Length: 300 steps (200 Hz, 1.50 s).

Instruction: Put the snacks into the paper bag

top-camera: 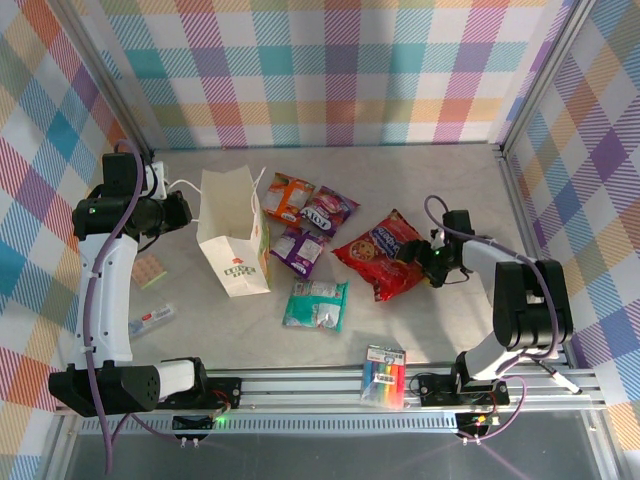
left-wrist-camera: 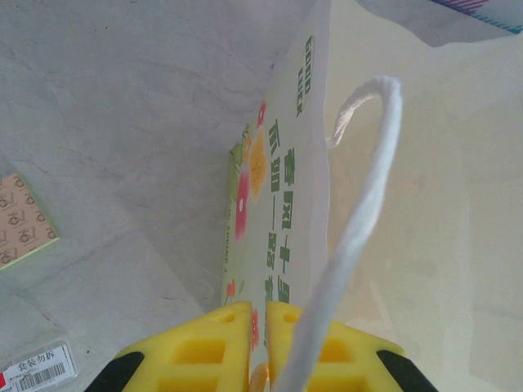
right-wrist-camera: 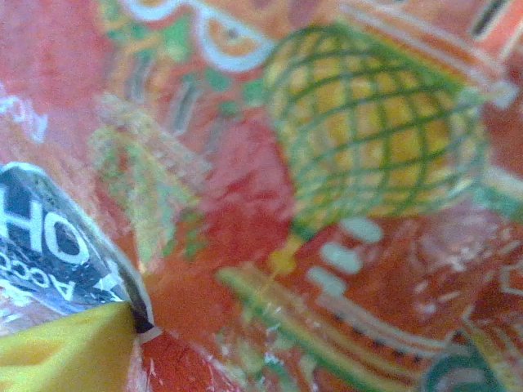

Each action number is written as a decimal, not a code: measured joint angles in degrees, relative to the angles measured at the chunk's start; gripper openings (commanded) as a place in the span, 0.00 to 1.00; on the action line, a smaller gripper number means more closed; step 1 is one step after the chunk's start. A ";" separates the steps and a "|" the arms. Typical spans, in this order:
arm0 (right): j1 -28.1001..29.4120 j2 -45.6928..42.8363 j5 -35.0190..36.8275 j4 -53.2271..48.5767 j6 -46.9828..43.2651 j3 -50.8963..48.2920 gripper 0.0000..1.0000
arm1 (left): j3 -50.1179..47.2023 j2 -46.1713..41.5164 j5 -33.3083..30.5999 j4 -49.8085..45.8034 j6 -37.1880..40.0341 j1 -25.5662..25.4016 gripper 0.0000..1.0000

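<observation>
Okay, score so far: nothing is in the paper bag (top-camera: 235,250) as far as I can see. From above its mouth shows bare white inside, and the left wrist camera looks past the rim onto pale paper with no packet in sight. The very bottom is out of my view, so I call it empty as a judgement.

All five snacks are out on the table (top-camera: 420,190), to the right of the bag. The orange packet (top-camera: 287,197) lies just beside the bag's mouth, with the pink-purple packet (top-camera: 329,210) touching it on the far side. The small purple packet (top-camera: 298,250) sits just below those two. The teal packet (top-camera: 316,305) is nearer to me, close to the bag's lower corner. The red packet (top-camera: 385,252) is the big one, furthest right.

My left gripper (left-wrist-camera: 265,314) has its jaws pressed together on the bag's rope handle beside the rim, holding the bag upright and open. The white handle (left-wrist-camera: 368,188) loops across in front of it.

My right gripper (top-camera: 415,256) is down at the red packet's right edge. Its wrist camera is jammed up against red foil with one yellow finger (right-wrist-camera: 65,351) poking in at the corner. Those jaws are still apart, not yet closed on the foil.

So I read this as the first pick, with all five drops left to do. The marker pack (top-camera: 384,376) near the rail stays out.
</observation>
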 measured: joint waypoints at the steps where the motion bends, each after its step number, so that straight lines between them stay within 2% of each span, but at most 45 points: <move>1: 0.00 0.02 0.00 -0.02 -0.04 0.02 0.67 | 0.00 0.00 0.00 0.00 0.00 0.00 0.13; 27: 0.17 1.16 -1.14 2.10 0.50 0.26 0.52 | 0.00 0.00 -0.02 -0.02 0.00 0.00 0.13; 80: 1.51 1.77 -1.92 4.35 -0.74 1.51 0.38 | 0.00 0.00 0.02 -0.02 -0.20 0.00 0.13; 148: 1.77 -3.58 2.23 -3.28 -4.17 5.20 0.21 | 0.00 0.00 0.94 0.00 -0.85 0.00 0.13; 300: 2.25 -6.25 3.23 -14.82 -12.33 13.57 0.09 | -1.66 -1.51 3.45 0.79 -1.29 0.00 0.13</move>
